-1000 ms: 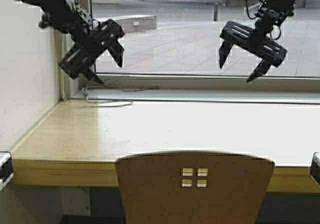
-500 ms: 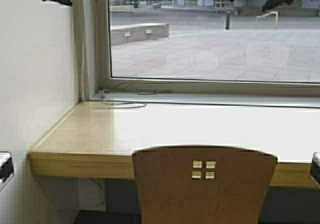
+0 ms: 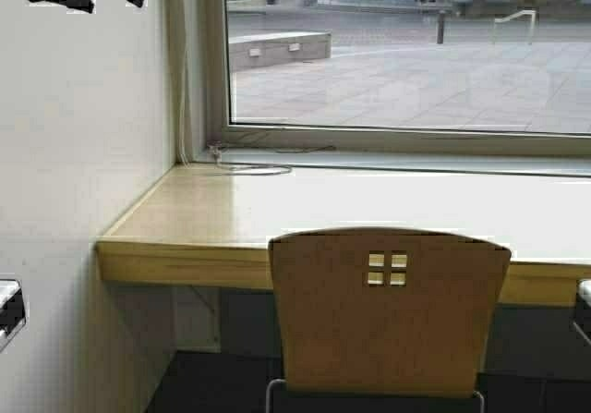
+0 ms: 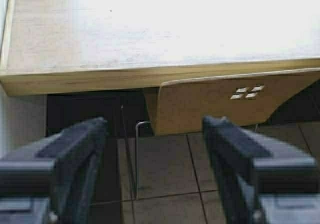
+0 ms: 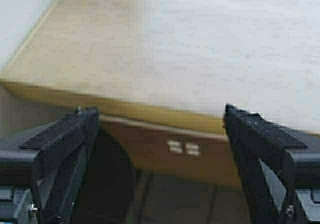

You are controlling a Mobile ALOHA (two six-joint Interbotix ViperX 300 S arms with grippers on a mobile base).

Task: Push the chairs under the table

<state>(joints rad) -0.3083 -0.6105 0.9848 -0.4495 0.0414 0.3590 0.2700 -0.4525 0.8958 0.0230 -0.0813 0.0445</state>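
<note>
Looking from the high view, you see one light tan bent-plywood chair [image 3: 388,311] with four small square cutouts in its curved backrest, standing at the front edge of the long glossy pale-yellow wooden table [image 3: 185,214]. The backrest faces you, its broad face parallel to the table's front edge, and its top rises above that edge. The table's long axis runs left to right along the window [image 3: 406,53], its left end against the white wall [image 3: 83,154]. A thin white cable [image 3: 249,166] lies on the table near the window corner.

Only dark scraps of your two arms show at the top corners of that view, so the jaws cannot be judged there. The wrist views fill this in. In the left wrist view the left gripper [image 4: 155,169] hangs above the tiled floor [image 4: 165,169] with its jaws spread wide and nothing between them; this view also gives you a thin silver chair leg [image 4: 136,154], which the high view barely shows. In the right wrist view the right gripper [image 5: 160,159] is likewise spread wide and empty, above the table edge and the chair back.

You have one chair, one table, two grippers in view.
</note>
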